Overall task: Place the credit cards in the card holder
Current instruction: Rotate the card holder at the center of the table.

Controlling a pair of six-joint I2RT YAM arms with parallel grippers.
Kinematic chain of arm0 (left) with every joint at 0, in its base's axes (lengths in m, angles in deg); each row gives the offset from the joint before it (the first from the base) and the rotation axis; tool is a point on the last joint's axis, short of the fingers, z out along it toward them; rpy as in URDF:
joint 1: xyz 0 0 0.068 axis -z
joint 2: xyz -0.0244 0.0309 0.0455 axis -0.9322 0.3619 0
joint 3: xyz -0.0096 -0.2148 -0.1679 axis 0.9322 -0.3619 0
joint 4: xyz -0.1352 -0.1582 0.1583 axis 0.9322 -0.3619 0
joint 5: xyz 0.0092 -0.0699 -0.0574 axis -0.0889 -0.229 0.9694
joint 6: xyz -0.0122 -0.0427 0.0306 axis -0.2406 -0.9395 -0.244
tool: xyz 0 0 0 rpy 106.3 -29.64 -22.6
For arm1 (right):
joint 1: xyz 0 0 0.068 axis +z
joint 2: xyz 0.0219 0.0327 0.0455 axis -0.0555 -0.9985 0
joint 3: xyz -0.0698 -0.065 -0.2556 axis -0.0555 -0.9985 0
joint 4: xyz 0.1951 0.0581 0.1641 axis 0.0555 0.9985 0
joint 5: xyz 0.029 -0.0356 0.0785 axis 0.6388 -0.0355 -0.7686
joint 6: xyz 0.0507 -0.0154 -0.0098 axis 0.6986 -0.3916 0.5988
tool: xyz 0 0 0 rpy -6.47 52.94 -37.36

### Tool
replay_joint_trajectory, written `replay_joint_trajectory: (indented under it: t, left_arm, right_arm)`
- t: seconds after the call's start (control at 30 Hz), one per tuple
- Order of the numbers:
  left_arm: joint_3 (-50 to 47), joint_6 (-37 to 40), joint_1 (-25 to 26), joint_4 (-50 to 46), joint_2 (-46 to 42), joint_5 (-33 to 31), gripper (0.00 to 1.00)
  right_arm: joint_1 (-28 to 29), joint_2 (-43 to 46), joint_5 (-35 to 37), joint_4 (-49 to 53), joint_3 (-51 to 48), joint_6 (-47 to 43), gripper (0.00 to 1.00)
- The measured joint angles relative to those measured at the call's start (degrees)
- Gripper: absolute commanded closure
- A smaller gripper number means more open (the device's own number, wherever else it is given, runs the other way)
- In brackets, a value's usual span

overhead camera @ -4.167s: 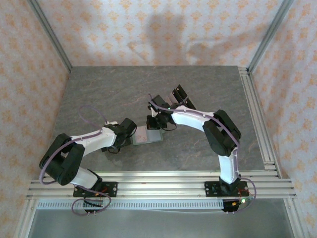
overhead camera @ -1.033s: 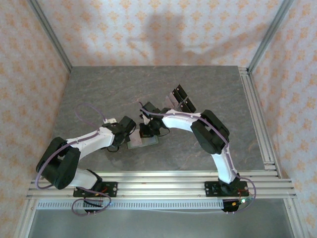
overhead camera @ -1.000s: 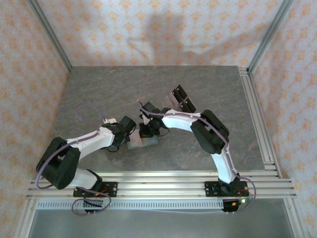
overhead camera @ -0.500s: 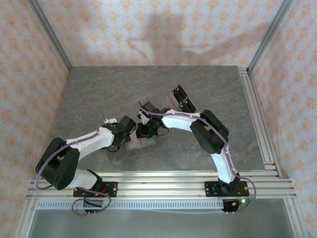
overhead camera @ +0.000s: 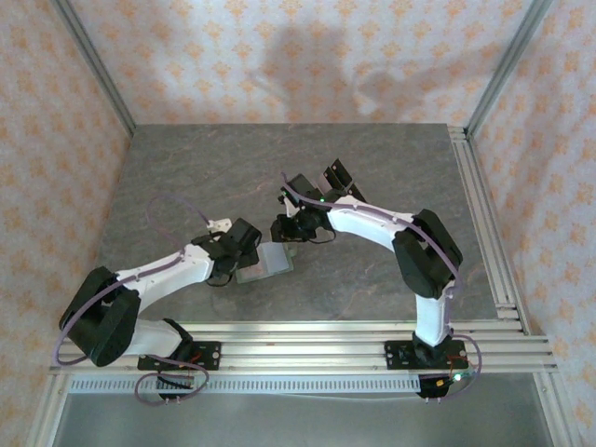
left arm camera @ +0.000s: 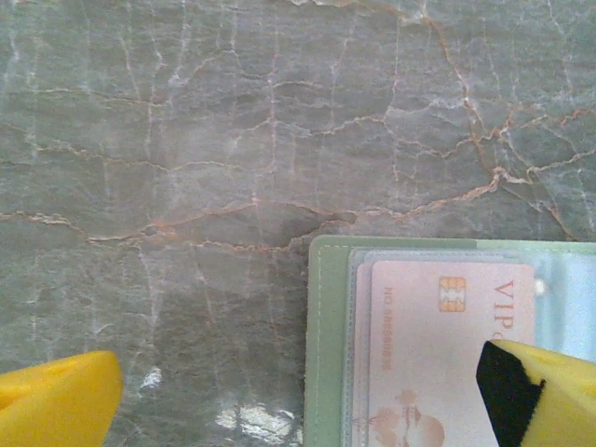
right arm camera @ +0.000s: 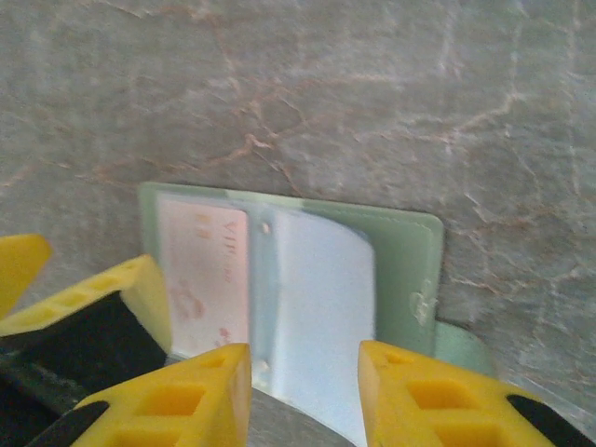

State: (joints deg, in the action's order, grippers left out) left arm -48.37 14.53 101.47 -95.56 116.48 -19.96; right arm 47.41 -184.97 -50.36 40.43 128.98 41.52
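When looking down from overhead, can find the card holder [overhead camera: 270, 264] lying open and flat on the grey, veined, stone-look worktop [overhead camera: 186, 177], just ahead of the left arm, with the left tool [overhead camera: 247, 268] set at its near-left edge and the right tool [overhead camera: 283, 235] hanging over its far side. Seems arranged so that one arm steadies the wallet and the other feeds it (a fair guess, no more). Turning to the left wrist: shows the holder as soft sage-green with a stitched edge and rounded corner, a clear sleeve [left arm camera: 358, 307] inside, and a credit card [left arm camera: 438, 363] tucked into that sleeve, pale pink-mauve, smooth, with a gold chip and part of a "VIP" print. Finds the left tool spread wide and grasping nothing, one yellow finger off over bare stone, the other black-padded fingertip [left arm camera: 545, 391] over the card's end, probably to keep it from sliding back out. Moving to the right wrist: gives the holder from the opposite side, corners rounded, snap tab [right arm camera: 466, 349] poking out at one edge, pale translucent sleeve bowed up a little, card seated under the left half. Shows the right tool's yellow fingers [right arm camera: 209, 391] parted and released, with nothing visibly pinched between. Counts this one card as seated.
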Motion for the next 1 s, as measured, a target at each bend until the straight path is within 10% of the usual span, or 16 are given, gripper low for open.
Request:
replay_joint_trajectory:
  t: [1.0]
  left_arm:
    - [-2.9, -0.6, 0.3, 1.2, 1.8, 0.0, 0.0]
  right_arm:
    - [3.0, -4.6, 1.2, 2.1, 1.2, -1.5, 0.79]
